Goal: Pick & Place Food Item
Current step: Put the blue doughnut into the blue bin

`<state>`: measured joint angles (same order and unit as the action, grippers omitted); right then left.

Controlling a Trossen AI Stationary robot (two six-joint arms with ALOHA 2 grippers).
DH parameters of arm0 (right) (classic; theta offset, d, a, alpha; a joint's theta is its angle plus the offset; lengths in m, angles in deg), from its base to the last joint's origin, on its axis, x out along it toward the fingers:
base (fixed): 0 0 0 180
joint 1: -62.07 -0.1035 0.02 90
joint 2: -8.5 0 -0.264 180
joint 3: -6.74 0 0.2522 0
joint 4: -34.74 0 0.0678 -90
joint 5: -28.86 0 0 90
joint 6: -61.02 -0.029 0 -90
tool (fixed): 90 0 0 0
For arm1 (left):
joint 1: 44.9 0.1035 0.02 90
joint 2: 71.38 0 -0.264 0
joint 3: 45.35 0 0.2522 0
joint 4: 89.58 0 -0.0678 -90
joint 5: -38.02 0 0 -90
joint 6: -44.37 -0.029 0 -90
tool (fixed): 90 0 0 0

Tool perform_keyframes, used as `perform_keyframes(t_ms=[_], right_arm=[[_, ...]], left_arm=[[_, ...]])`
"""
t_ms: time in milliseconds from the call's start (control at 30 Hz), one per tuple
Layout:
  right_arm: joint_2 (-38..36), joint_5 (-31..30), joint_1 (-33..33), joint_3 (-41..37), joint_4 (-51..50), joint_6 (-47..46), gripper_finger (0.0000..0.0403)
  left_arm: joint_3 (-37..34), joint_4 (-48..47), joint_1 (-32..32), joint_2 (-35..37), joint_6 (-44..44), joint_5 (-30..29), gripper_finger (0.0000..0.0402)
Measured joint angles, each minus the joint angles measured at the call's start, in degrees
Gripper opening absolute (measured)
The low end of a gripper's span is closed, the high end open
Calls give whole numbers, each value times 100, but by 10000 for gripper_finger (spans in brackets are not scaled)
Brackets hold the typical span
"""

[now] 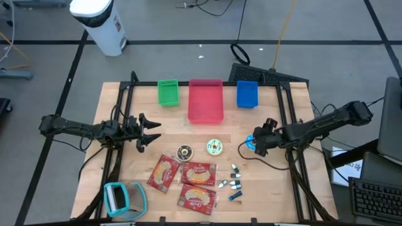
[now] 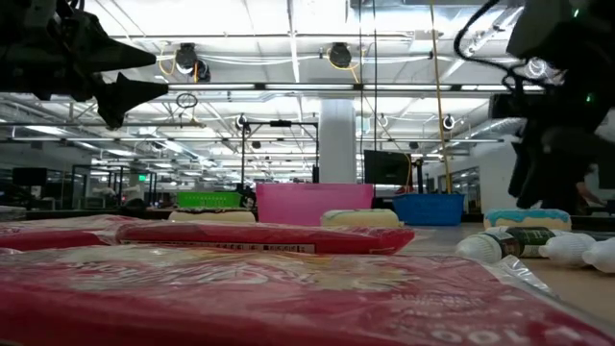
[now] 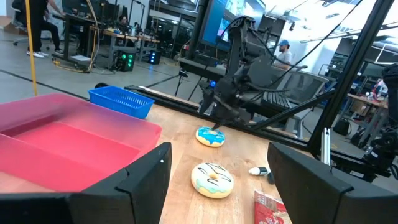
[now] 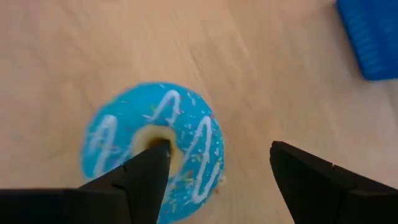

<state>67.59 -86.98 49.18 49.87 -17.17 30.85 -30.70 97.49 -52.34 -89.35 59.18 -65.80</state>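
A blue-iced donut with white stripes (image 4: pixel 155 143) lies flat on the wooden table (image 1: pixel 276 188), right of centre. My right gripper (image 4: pixel 217 155) slants down over it, open. One fingertip (image 4: pixel 152 158) stands at the donut's hole and the other (image 4: pixel 292 165) beyond its outer edge. From the left wrist view the same donut (image 3: pixel 210 137) sits under that arm. My left gripper (image 1: pixel 151 133) hovers open and level at the table's left, holding nothing. My right gripper comes at the blue donut from above, slanting down. One finger is over the hole (image 4: pixel 163 140) and one is outside the ring. I cannot tell whether either fingertip touches it. The donut lies flat on the table.
Green (image 1: pixel 168 91), pink (image 1: pixel 206 99) and blue (image 1: pixel 247 93) bins stand along the far edge. A green-iced donut (image 1: pixel 215 147) and a chocolate one (image 1: pixel 184 152) lie mid-table. Three red snack packets (image 1: pixel 198 174), small bottles (image 1: pixel 233 184) and a teal tape dispenser (image 1: pixel 122 198) lie nearer the front.
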Motion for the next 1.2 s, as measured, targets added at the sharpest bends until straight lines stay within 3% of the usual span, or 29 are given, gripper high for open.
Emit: perform_keyframes(t_ms=[300,467,900,1200], right_arm=[[185,930,618,-636,1195,127,245],[127,1239,816,-717,1322,85,213],[-766,1295,844,-739,2156,339,96],[-902,707,1062,-737,4380,1688,64]], left_arm=[[-1,-1,2,0,0,0,269],[-2,1,0,0,2,0,269],[0,-2,0,0,0,2,269],[0,-2,1,-1,0,2,269]])
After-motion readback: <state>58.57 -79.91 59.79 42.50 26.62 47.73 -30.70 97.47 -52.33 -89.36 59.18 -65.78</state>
